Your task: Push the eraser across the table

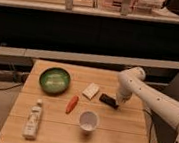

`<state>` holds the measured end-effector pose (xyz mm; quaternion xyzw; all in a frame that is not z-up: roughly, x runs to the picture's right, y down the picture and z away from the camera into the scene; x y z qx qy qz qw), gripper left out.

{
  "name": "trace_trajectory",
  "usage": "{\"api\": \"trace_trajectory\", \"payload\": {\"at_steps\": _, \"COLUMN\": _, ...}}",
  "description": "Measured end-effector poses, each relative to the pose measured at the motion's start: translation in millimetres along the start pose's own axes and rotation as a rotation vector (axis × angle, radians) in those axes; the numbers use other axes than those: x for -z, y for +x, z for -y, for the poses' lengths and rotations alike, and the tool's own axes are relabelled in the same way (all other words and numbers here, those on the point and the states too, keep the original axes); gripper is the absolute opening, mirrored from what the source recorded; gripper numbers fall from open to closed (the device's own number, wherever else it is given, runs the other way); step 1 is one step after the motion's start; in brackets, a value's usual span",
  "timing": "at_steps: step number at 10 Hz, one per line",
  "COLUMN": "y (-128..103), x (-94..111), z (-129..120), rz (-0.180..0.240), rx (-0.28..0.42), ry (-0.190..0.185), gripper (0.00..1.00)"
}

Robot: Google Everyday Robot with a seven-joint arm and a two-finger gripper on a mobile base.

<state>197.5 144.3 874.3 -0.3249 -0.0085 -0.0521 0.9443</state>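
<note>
Eraser (108,99) lies on the right half of the table (118,136), just right of the white block (91,90), with the gripper (118,104) down at its right end and seemingly touching it, though contact is hard to judge from this angle. The white arm (152,98) reaches in from the right edge of the view. A green bowl (55,79) sits at the back left, and a carrot (71,104), a white cup (88,121) and a bottle (32,120) sit further left and toward the front.
</note>
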Motion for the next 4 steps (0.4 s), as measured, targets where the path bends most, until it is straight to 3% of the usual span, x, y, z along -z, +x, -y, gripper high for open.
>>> {"api": "trace_trajectory", "payload": {"at_steps": 4, "y": -31.3, "x": -1.0, "z": -0.4, "rz": -0.023, "rx": 0.064, "ry": -0.02, "gripper": 0.02}}
